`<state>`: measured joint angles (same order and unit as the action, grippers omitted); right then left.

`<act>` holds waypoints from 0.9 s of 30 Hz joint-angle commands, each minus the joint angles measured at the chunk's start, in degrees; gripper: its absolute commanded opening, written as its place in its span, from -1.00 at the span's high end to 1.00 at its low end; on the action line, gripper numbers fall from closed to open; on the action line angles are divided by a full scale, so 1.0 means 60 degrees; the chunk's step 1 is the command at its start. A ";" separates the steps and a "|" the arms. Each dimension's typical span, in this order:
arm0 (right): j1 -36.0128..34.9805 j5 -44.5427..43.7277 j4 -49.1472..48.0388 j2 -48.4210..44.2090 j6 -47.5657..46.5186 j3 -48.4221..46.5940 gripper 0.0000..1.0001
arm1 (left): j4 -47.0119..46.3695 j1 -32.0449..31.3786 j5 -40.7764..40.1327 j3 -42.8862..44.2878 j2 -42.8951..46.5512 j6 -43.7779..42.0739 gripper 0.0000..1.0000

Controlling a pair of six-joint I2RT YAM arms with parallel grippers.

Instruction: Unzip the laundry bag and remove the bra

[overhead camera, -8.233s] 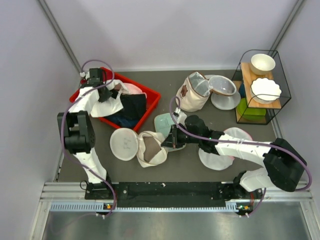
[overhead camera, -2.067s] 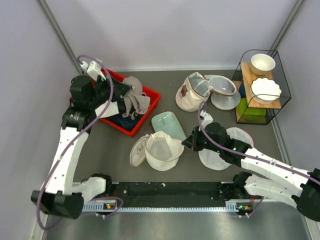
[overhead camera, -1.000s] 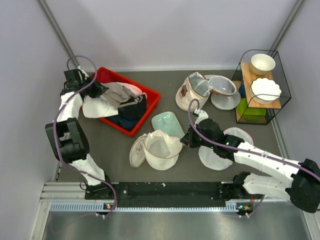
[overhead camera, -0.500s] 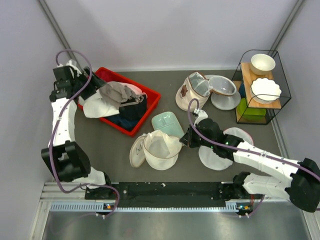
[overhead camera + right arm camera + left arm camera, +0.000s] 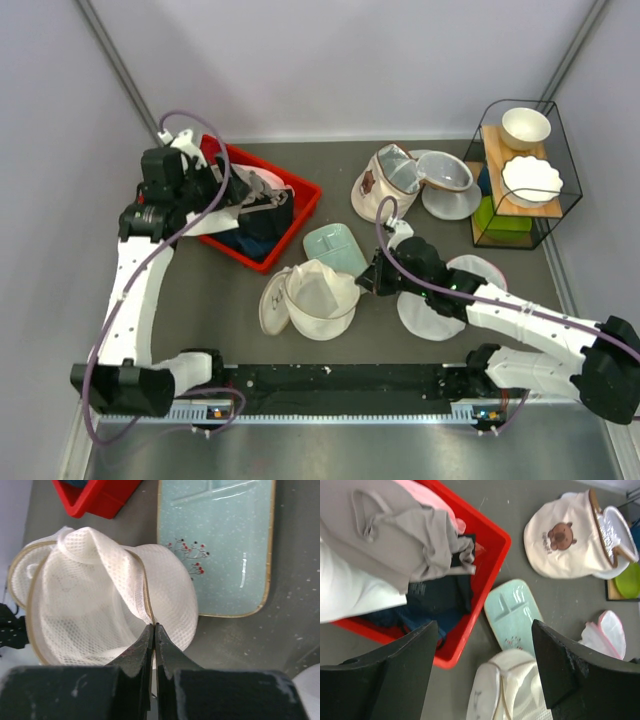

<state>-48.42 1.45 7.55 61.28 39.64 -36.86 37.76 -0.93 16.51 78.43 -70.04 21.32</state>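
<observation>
The laundry bag [image 5: 318, 297] stands unzipped on the table, its cream mesh inside [image 5: 90, 595] showing and its round lid [image 5: 271, 300] flopped to the left. My right gripper [image 5: 154, 626] is shut on the bag's trimmed rim at its right side [image 5: 372, 281]. The bra [image 5: 243, 186], a crumpled taupe garment [image 5: 405, 540], lies on top of the clothes in the red bin [image 5: 306, 203]. My left gripper [image 5: 222, 192] hovers over the bin's near side, open, with nothing between its fingers [image 5: 410, 670]. Below those fingers the bag [image 5: 515, 690] appears again.
In the red bin [image 5: 496, 536] lie a white cloth [image 5: 350, 595] and a black garment [image 5: 435, 595]. A pale teal tray [image 5: 335, 246] sits behind the bag. A beige bear pouch [image 5: 380, 190], pink-trimmed mesh bags [image 5: 445, 186] and a wire rack [image 5: 520, 170] stand to the right.
My left gripper has opened and let go of the bra, which now rests in the red bin. The left arm has swung right over the bin. The right arm has moved a little to the right.
</observation>
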 commanded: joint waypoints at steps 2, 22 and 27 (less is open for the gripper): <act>-0.0571 0.0372 -0.1504 0.0348 0.0584 -0.0389 1.00 | 0.0766 -0.0124 -0.0891 -0.0868 0.1886 -0.0331 -0.61; -0.1846 0.0096 -0.0278 0.1523 -0.0176 -0.2573 -0.68 | 0.1822 -0.0124 -0.0701 -0.2467 0.4598 0.0152 -0.64; -0.1802 -0.0650 0.0205 0.0906 -0.0102 -0.2134 -0.72 | 0.1720 -0.0124 -0.0453 -0.2642 0.4672 0.0211 -0.66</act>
<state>-59.46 3.05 6.11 70.50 40.01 -51.18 49.78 -1.78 12.60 63.13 -43.05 21.93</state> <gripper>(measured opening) 0.854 0.827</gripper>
